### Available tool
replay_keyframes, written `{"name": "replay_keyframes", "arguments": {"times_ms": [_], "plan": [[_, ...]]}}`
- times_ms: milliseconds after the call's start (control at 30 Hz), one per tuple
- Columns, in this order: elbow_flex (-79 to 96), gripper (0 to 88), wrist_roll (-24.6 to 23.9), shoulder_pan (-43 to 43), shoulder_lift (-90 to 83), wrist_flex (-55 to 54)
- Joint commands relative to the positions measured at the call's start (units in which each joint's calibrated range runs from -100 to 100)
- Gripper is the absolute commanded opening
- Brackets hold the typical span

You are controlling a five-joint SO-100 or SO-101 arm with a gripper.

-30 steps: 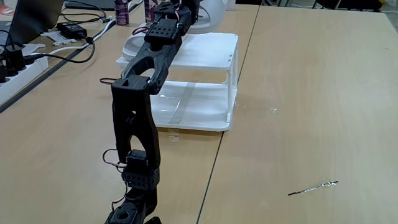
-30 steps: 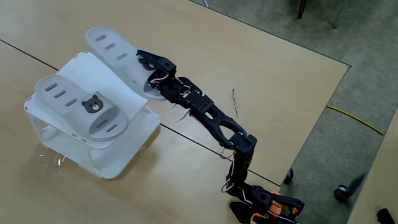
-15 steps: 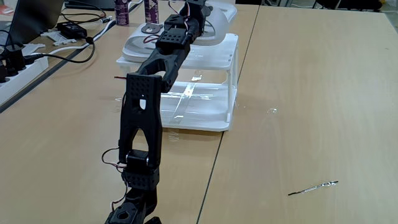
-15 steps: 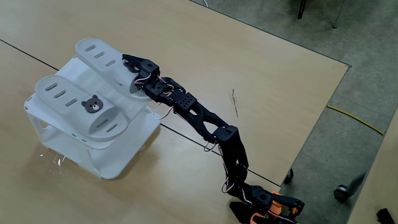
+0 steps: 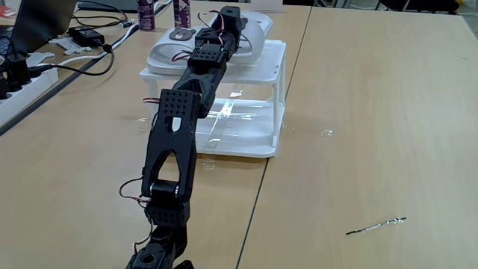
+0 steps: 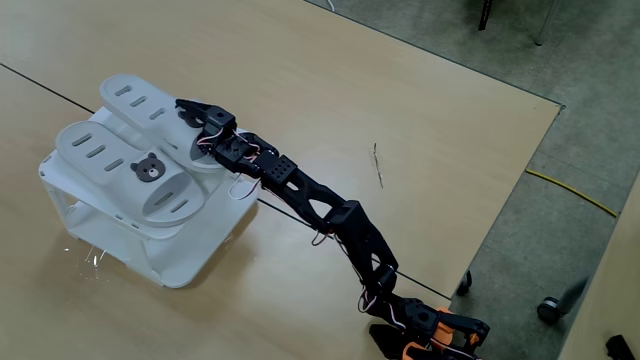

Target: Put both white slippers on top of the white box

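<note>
A black robot arm (image 6: 330,215) is stretching out nearly flat from its base at the table's (image 6: 330,80) edge, reaching across to a white box (image 6: 190,250) standing on the wooden surface. In the high fixed view, the arm is running diagonally from lower right to upper left, its links almost in a straight line. The gripper (image 6: 195,118) is sitting over the strap end of the far slipper (image 6: 135,100), and is closed around that strap. The near slipper is lying on the box's flat top, and the far one is being set down beside it. The near slipper (image 6: 130,175) is showing a small bear face (image 6: 148,168) on its strap.

In the low fixed view from behind the base, the arm (image 5: 175,142) is rising and leaning away toward the box (image 5: 254,142), with the gripper (image 5: 228,22) holding a slipper (image 5: 254,30) over the top tier. This view is also showing the box's lower tray (image 5: 239,134), cables and a power strip (image 5: 22,78) at left, and a thin metal tool (image 5: 376,225) lying on the table at right.
</note>
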Motion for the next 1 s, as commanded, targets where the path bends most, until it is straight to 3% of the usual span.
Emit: {"name": "replay_keyframes", "arguments": {"times_ms": [0, 467, 533, 667, 967], "plan": [[-7.35, 0.8, 0.42, 0.03, -0.99, -0.4], [-7.35, 0.8, 0.42, 0.11, 1.95, -0.57], [-7.35, 5.8, 0.42, 0.2, 1.62, -0.66], [-7.35, 25.4, 0.42, 0.2, 1.45, -0.66], [-8.25, 26.6, 0.42, 0.2, -2.59, -0.05]]}}
